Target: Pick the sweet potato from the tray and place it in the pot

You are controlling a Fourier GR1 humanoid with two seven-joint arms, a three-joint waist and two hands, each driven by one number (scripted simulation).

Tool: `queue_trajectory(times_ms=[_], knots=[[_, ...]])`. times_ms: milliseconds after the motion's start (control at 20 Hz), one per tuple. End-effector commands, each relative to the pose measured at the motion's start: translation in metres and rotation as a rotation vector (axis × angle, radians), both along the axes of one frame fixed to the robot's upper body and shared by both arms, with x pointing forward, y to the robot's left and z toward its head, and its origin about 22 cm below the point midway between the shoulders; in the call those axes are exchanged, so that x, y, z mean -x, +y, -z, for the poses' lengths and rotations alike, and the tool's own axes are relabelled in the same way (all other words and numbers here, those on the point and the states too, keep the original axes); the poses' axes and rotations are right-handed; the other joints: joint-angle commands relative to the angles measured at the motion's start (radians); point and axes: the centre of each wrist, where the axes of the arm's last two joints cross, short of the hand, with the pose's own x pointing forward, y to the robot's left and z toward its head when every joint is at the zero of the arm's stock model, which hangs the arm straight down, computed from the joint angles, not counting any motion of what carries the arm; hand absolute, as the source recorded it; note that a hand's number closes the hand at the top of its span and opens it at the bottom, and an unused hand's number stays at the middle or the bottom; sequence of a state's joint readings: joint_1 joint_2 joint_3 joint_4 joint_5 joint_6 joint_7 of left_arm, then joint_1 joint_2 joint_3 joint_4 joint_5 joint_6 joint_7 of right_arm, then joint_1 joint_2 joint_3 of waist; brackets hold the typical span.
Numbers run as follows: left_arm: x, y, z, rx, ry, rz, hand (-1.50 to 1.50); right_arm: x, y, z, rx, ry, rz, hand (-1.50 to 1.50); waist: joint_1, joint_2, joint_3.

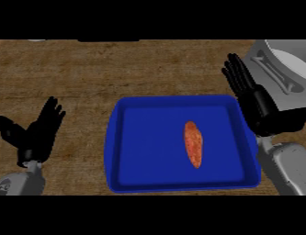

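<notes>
A brown wooden counter (74,73) with a rough, streaky grain fills the frame. At centre lies a blue tray (131,137), rectangular with rounded corners and a smooth raised rim. In the upper right corner sits a grey metal pot (297,64), round, with a long bone-shaped handle on its side. The right hand (257,103), black and glossy, stands at the tray's right edge, fingers straight and spread upward, thumb out to the right, holding nothing. The left hand (36,131) rests at the lower left of the frame, fingers up and relaxed, also holding nothing. The sweet potato (193,143), orange, slim and tapered, lies front to back inside the tray, right of its middle.
</notes>
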State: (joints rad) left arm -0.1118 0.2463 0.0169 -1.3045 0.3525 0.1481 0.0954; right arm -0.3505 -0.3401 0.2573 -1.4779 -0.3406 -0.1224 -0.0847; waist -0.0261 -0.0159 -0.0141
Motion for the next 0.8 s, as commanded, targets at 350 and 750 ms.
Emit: queue_trajectory(times_ms=[350,750], knots=[[0.014,0.055,-0.023,-0.421,-0.019,-0.011,0.0,0.056,-0.135,0.059,0.696,0.262,0.64,-1.5,-0.039,-0.002,-0.001],[0.04,0.039,-0.026,-0.482,-0.029,0.027,0.0,0.143,-0.047,0.059,0.595,0.087,0.733,-1.5,0.007,0.006,0.012]])
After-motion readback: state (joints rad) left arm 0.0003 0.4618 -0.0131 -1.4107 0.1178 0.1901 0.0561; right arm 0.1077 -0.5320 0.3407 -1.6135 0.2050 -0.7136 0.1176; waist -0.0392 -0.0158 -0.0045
